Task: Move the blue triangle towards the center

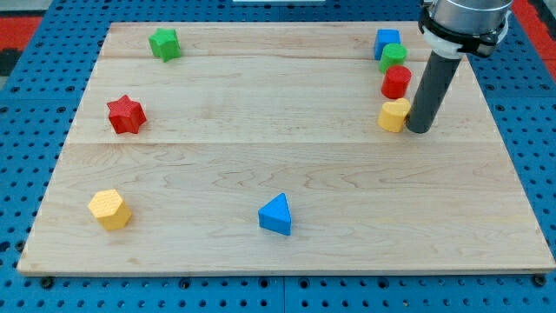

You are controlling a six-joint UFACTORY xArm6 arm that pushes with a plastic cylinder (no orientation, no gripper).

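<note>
The blue triangle point(276, 214) lies on the wooden board point(287, 156) near the view's bottom, slightly left of centre. My tip point(419, 129) is at the view's right, far from the triangle, touching or just right of a yellow block point(394, 115). The dark rod rises from it to the top right corner.
A column of blocks stands at the upper right: a blue block point(387, 42), a green block point(393, 57), a red block point(396, 82), then the yellow one. A green star point(164, 43) is at the top left, a red star point(126, 114) at the left, a yellow hexagon point(110, 209) at the bottom left.
</note>
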